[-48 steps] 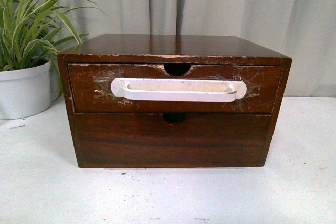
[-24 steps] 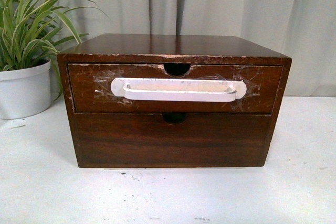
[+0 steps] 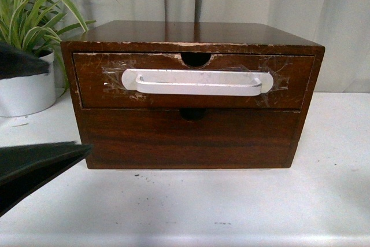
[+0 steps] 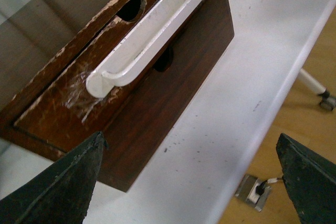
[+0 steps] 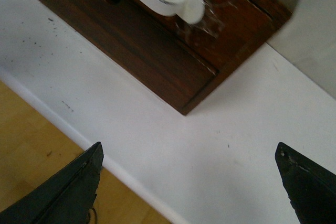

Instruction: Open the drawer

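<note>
The drawer (image 3: 191, 82) is the upper one in a dark brown wooden cabinet and is shut flush. It has a long white bar handle (image 3: 196, 82) under clear tape and a half-round notch in its rim. My left gripper (image 3: 69, 108) is open, its dark fingers (image 3: 34, 166) near the cabinet's left front corner. In the left wrist view the left gripper (image 4: 190, 140) hangs open above the table, short of the handle (image 4: 147, 35). My right gripper (image 5: 189, 148) is open over the table near the cabinet's right front corner; the handle's end (image 5: 178, 1) shows there. It is out of the front view.
A plain lower drawer front (image 3: 191, 140) sits beneath the upper drawer. A potted plant (image 3: 26, 79) stands left of the cabinet. The white table (image 3: 231, 206) has its front edge close by, with wood floor (image 5: 31, 145) below. A grey curtain hangs behind.
My left gripper's dark fingers have come into the front view at the left. The cabinet now sits a little higher in the frame. The drawer stays shut.
</note>
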You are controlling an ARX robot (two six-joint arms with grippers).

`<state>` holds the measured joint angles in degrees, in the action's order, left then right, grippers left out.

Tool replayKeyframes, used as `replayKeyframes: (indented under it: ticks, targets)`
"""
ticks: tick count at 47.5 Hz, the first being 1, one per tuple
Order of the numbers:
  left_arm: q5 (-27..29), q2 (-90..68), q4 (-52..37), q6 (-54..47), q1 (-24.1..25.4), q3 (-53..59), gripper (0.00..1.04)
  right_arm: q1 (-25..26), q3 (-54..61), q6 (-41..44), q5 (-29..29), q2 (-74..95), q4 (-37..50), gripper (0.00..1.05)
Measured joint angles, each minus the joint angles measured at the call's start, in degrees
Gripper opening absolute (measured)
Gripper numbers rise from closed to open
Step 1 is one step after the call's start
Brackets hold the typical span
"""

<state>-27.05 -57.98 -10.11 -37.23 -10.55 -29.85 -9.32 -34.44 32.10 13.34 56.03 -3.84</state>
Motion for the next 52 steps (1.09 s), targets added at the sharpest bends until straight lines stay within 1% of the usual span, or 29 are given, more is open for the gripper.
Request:
replayKeyframes:
  ticks: [2, 6, 9, 15, 23, 35, 45, 52]
  targets:
    - [-0.02, -5.6, 1.57, -4.04, -1.07, -4.33, 0.98, -2.43, -4.48, 4.52, -0.17, 5.2, -1.51, 0.96]
    - [0.74, -14.78, 5.2, -11.26, -3.34, -12.44, 0.98, -5.44, -10.88, 10.36, -1.31, 12.9, -3.93, 0.96]
    - [1.36, -19.17, 8.44, -15.54, -4.33, -17.09, 0.98, -6.8, -14.56, 12.9, -0.72, 16.87, -6.05, 0.96]
    - [1.86, -24.24, 11.67, -19.47, -4.59, -22.16, 0.98, -8.15, -19.54, 15.87, -0.28, 21.75, -8.31, 0.96]
    - [1.81, -30.27, 16.22, -22.18, -4.33, -29.03, 0.98, -9.01, -24.74, 17.7, 0.98, 25.94, -11.02, 0.96]
    - [4.28, -35.78, 18.95, -27.23, -4.35, -34.51, 0.98, -9.49, -26.4, 19.23, 1.81, 27.82, -12.55, 0.96]
    - [4.15, -37.66, 21.14, -28.92, -4.44, -36.74, 0.98, -9.81, -27.85, 19.74, 2.05, 29.62, -13.18, 0.96]
    - [4.39, -38.27, 24.9, -31.34, -4.7, -38.27, 0.98, -10.16, -30.01, 19.91, 2.1, 31.91, -13.38, 0.96]
